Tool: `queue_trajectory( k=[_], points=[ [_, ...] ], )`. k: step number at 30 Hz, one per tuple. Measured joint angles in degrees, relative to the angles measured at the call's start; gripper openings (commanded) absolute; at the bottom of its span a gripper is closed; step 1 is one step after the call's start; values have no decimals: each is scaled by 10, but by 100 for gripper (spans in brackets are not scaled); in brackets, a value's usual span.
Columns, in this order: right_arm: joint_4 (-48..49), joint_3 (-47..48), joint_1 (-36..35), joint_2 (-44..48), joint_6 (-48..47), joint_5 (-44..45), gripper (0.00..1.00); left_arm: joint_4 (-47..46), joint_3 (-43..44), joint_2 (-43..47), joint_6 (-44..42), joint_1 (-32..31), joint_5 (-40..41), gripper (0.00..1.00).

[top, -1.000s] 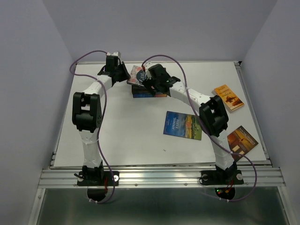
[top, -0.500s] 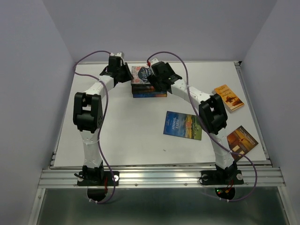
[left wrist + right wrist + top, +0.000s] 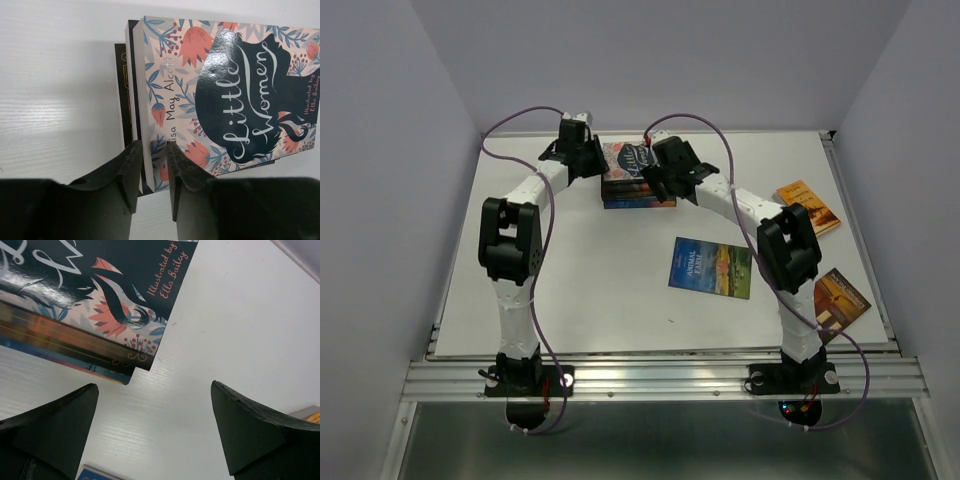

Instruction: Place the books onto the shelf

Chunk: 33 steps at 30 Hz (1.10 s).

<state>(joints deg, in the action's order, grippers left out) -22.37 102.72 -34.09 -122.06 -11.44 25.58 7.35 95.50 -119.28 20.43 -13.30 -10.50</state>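
Several books (image 3: 638, 190) lie stacked at the back middle of the table. On top is a pink-teal one titled Little Women (image 3: 623, 159) (image 3: 235, 90). My left gripper (image 3: 598, 165) (image 3: 154, 150) is at the stack's left end, its jaws narrowly closed over that book's near-left corner. My right gripper (image 3: 653, 183) (image 3: 155, 395) hangs wide open over bare table beside the stack's right corner (image 3: 115, 365), holding nothing. Loose books: a blue-orange one (image 3: 710, 267), an orange one (image 3: 808, 208), and a brown one (image 3: 840, 298). No shelf is in view.
The white table (image 3: 580, 290) is boxed in by grey walls on three sides. A metal rail (image 3: 660, 378) runs along its near edge. Purple cables loop over both arms. A dark book (image 3: 120, 85) sticks out under the top one.
The pink-teal book was held tilted over the stack and now lies flat on it. Both grippers have shifted slightly to the right, and the right one has turned a little.
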Motion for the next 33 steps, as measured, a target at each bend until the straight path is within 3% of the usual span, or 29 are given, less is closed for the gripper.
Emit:
queue_trajectory(
  k=[2,4,7,10,11,16,25,33],
  points=[
    [0,-21,3,29,16,-11,100,14,6,0,-3,-2,11,50],
    [0,-35,5,57,32,-20,100,25,11,0,-5,-2,19,51],
    [5,-96,19,142,91,-37,100,60,21,8,-4,-1,37,74],
    [14,-157,51,218,167,-64,100,82,26,24,-7,-1,54,88],
    [17,-184,69,246,206,-81,100,87,26,33,-9,-1,57,99],
    [23,-337,181,361,315,-130,100,86,-2,115,-5,0,60,99],
    [-4,-473,243,376,378,-223,100,47,-187,263,42,-31,48,99],
    [52,-458,243,291,327,-326,100,22,-406,369,87,-188,5,99]
  ],
)
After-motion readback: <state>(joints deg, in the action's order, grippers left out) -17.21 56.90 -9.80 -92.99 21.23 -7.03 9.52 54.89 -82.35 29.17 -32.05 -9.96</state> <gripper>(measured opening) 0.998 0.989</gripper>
